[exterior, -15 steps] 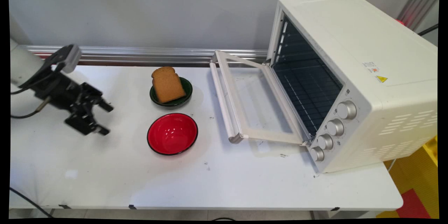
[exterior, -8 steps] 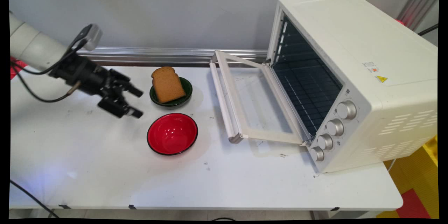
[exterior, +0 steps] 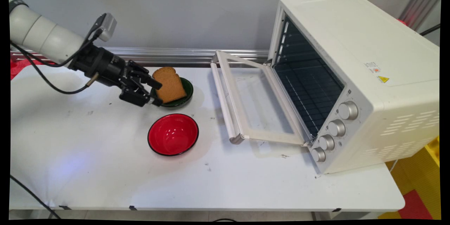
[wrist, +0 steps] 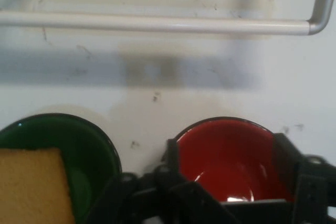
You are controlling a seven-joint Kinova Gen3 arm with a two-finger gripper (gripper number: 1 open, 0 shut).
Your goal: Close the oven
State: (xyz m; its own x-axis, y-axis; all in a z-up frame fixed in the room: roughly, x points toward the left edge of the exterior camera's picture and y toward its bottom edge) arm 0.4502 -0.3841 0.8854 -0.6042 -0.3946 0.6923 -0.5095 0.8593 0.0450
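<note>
White table (exterior: 105, 168) standing before a grey wall, bearing these items.

Gripper (exterior: 157, 94): black, two-fingered, hanging low just left of the green bowl, its fingers (exterior: 154, 84) standing apart and holding nothing. The upper fingertip is overlapping the bread's left edge in the main view; whether it is touching cannot be told.

Slice of bread (exterior: 169, 84): brown, lying tilted in the green bowl (exterior: 187, 91), its crust end leaning over the far rim. Judged light, soft and crushable, calling for a gentle pinch across its thin faces at an exposed edge.

Red bowl (exterior: 173, 134): empty, sitting just in front of the green one; showing between the fingers in the hand view.

Toaster oven (exterior: 358, 77): cream, standing at the right, its glass door (exterior: 253, 102) lying open and flat toward the bowls, the rack inside showing bare.
</note>
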